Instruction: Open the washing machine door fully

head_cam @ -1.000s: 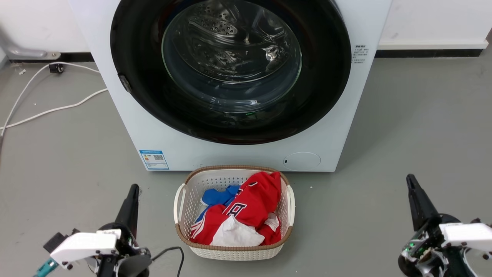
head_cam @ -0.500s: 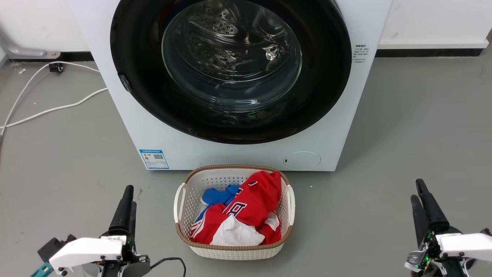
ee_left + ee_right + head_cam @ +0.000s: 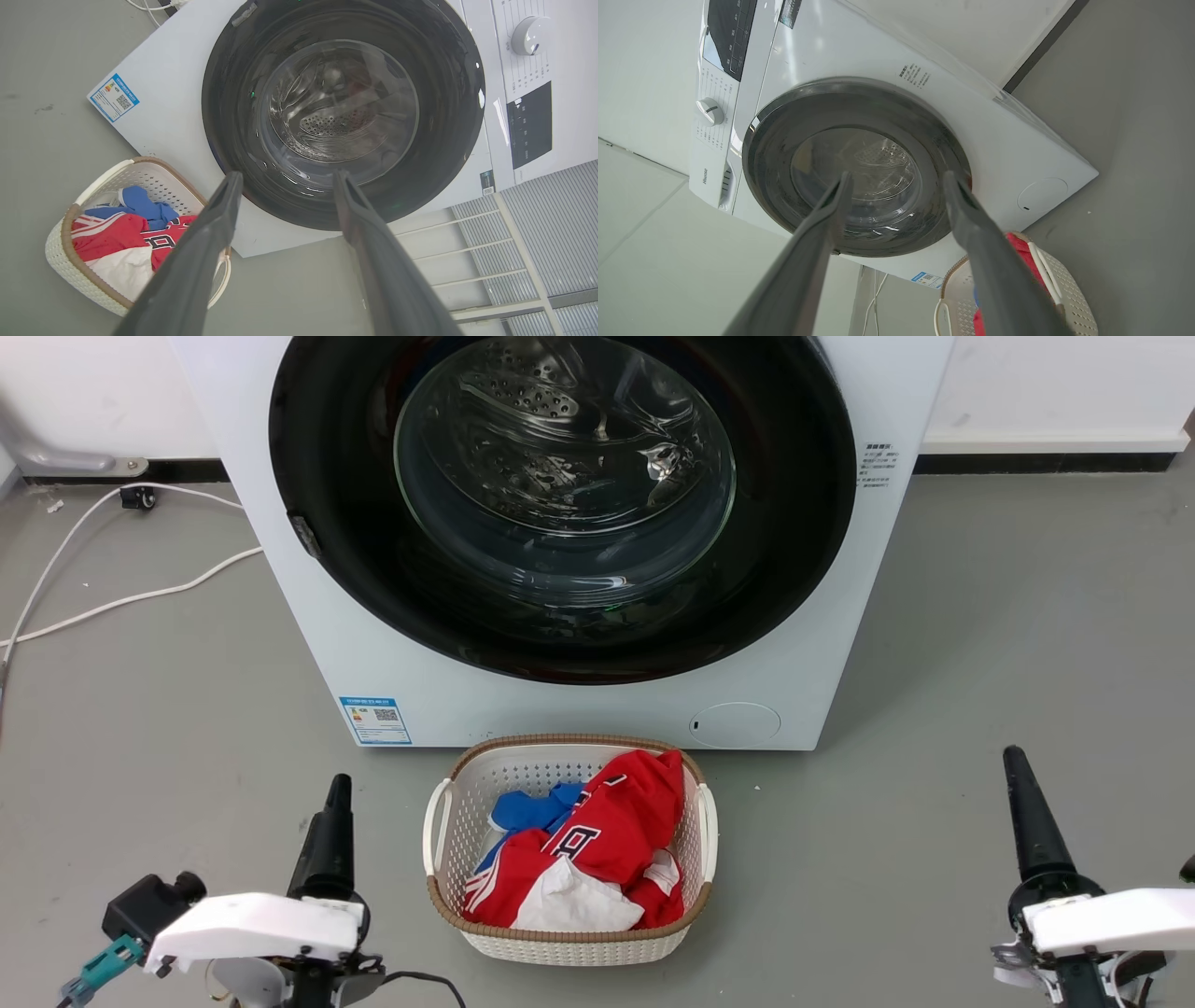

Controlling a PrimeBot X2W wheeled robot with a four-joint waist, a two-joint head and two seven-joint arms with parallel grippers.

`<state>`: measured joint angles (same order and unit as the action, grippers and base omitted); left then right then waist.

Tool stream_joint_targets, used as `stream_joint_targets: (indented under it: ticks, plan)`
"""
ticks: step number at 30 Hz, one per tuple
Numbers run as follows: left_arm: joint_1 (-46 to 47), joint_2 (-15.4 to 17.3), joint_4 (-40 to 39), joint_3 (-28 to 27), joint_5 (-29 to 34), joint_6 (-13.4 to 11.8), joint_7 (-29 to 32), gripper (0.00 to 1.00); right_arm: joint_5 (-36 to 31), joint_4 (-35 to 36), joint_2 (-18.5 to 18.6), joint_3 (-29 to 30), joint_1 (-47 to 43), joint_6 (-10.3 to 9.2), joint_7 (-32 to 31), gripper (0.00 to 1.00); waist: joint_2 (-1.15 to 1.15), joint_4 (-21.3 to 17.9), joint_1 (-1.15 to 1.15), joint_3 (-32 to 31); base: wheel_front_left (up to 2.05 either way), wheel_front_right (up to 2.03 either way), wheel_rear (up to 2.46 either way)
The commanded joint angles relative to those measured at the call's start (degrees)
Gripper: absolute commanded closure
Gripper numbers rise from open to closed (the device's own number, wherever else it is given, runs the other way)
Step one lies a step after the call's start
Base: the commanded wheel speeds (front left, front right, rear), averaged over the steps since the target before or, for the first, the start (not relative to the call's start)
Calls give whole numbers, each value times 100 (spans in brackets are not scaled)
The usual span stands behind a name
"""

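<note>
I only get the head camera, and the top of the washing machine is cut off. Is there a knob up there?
Observer: Yes, a round white knob sits above the washing machine door.
Operator: My left arm's end looks like one stick. Open or shut?
Observer: The left gripper is open and holds nothing.
Operator: And the right one?
Observer: The right gripper is open too. It points at the shut door without touching it.
</note>
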<state>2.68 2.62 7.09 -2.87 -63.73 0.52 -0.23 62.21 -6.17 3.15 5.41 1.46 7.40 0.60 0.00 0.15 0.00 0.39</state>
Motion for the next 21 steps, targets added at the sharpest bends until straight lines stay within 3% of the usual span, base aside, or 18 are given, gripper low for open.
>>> stream_joint_targets:
  ticks: [1,10,21]
  plan:
    - [48,24,-144,42,246,-33,-55,0,-265,178,11,-27,36,10,59,0,0,1,0,-1,0,0,0]
    - [-26,176,-269,370,1292,-371,-250,0,-1514,385,6,-176,-124,10,250,0,0,5,0,-5,0,0,0]
    - [-65,415,-390,811,2171,-788,-469,0,-2534,512,0,-175,-289,11,459,0,0,17,0,-20,0,0,0]
